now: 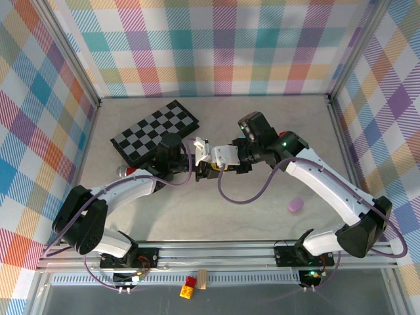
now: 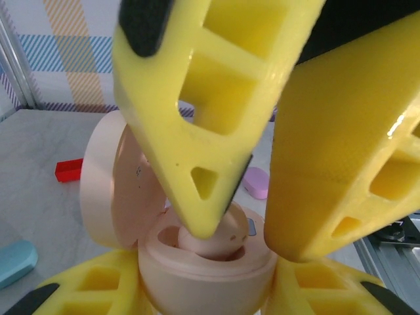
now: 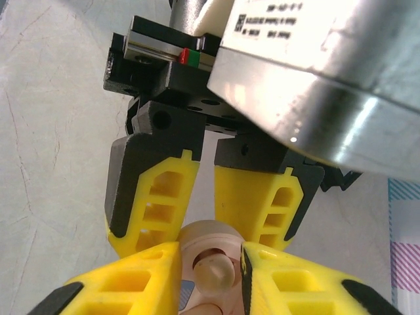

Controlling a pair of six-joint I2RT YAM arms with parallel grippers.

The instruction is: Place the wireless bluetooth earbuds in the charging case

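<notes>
One earbud [image 2: 220, 241], between the right tool's parted fingers, sat at the charging case [image 2: 197, 279] clamped in the left tool [image 3: 205, 239] beneath; seating probably needed a straight push.

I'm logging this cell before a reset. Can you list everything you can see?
charging case: one, peach, lid open, held at the table's middle.
earbud: one, peach, sitting in the charging case's well.
purple case: one, closed, on the table by the right arm.
teal case: one, on the table, apart from the charging case.
red block: one, on the table beyond the open lid.
checkerboard: one, black and white, far left of the table.
small blocks: two, red-and-yellow and wood-coloured, below the front rail.
left end effector: yellow fingers, shut on the charging case.
right end effector: yellow fingers either side of the earbud, not gripping it.
</notes>
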